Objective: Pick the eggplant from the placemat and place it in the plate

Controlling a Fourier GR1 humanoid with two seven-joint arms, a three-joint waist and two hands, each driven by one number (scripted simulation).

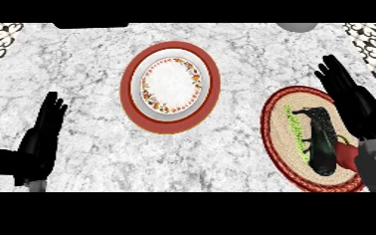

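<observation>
— So, where is the eggplant [322, 142] right now?

— I see it lying on the placemat [277, 129], at the right side of the counter [88, 59]. It is dark and long, running up and down the mat, with a green strip along its left side. Something red sits by its lower right end; I think it is separate from the eggplant, but the view is poor there.

— And the right hand [351, 97]?

— It hangs over the upper right edge of the mat, fingers straight and spread, holding nothing. It looks just beside the eggplant's top end; I can't tell whether it touches.

— The plate [171, 86]?

— It is near the middle of the counter, well apart from the mat, to its upper left. It has a wide red rim, a white band, and a flowered ring around a white centre. I see nothing on it.

— Left hand [40, 139]?

— At the left edge, resting, fingers straight and pointing up, holding nothing, well away from the plate.
</observation>
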